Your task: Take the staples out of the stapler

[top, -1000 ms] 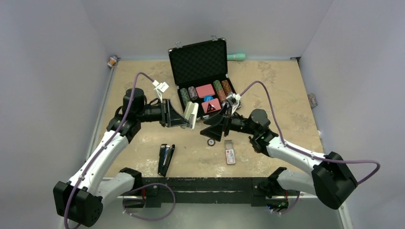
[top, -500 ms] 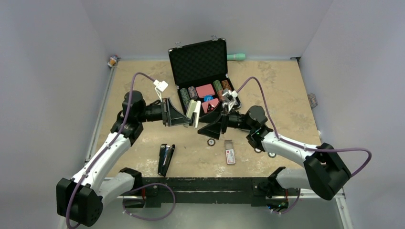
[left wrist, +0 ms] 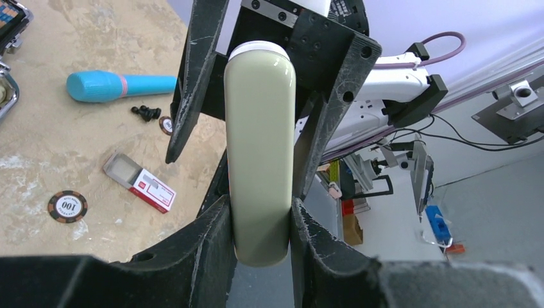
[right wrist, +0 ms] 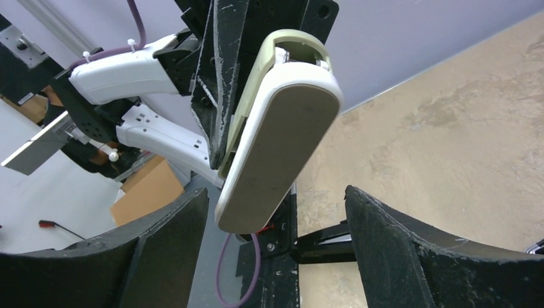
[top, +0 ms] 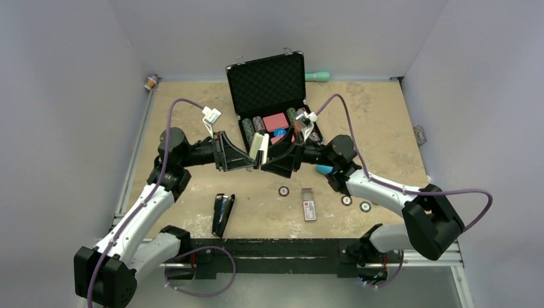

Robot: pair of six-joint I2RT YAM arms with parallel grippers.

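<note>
Pale green and cream plastic stapler (top: 258, 148), one: held clear of the sandy surface (top: 385, 115) near its centre, just at 6 o'clock of the open black case (top: 266, 80).
- Holder: left gripper (left wrist: 260, 226), pinching the stapler's near end, one finger on each flank.
- Opposite: right gripper (right wrist: 276, 192), reaching in from 3 o'clock, spread, a finger on either side of the stapler's free end with a gap showing on both sides.
- Poker chip (top: 283, 191): loose on the surface, 5 o'clock of the stapler.
- Red-and-white staple box (top: 309, 207): flat, beyond that chip.
- Black hand tool (top: 222, 215): lying at 7 o'clock.
- Blue marker (top: 324, 169): 4 o'clock, beside the right arm.
</note>
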